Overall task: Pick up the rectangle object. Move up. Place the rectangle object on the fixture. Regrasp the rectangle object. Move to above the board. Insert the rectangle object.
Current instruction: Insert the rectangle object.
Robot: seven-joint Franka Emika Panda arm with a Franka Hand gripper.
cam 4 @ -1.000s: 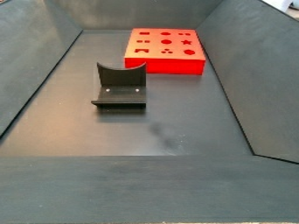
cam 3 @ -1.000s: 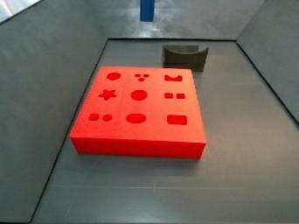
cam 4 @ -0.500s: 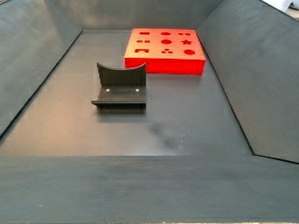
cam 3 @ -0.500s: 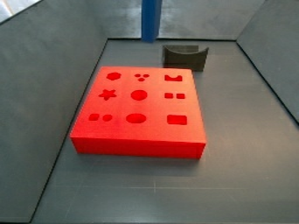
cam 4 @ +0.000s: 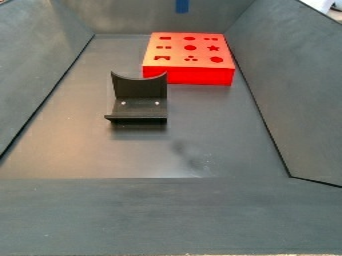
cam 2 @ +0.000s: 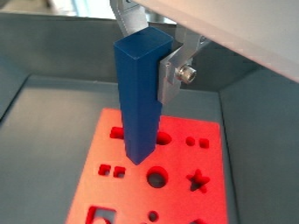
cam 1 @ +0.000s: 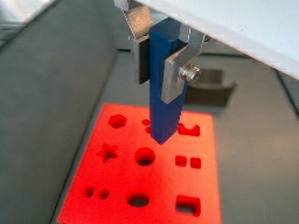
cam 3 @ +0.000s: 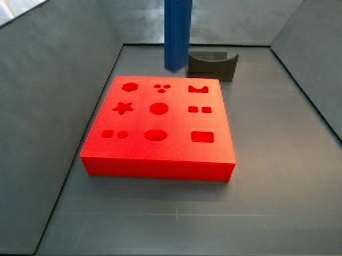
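Blue bar [cam 2: 142, 92] clamped upright between silver jaws near its top, long end hanging free below. Gripper [cam 1: 162, 54] high over middle of red board [cam 3: 160, 125]; fixture [cam 3: 214, 64] empty, beyond board. Bar tip above board, apart from it.

Step judged: positioning for insertion. Centre tip over rectangular hole [cam 3: 202, 136], square bar's faces to hole edges, keep it plumb, lower slowly; tilt likely jams on rim.

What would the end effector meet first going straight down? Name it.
Probably the board. The end effector is shut on the upright bar, whose lower tip would touch first; exact depth is unclear.
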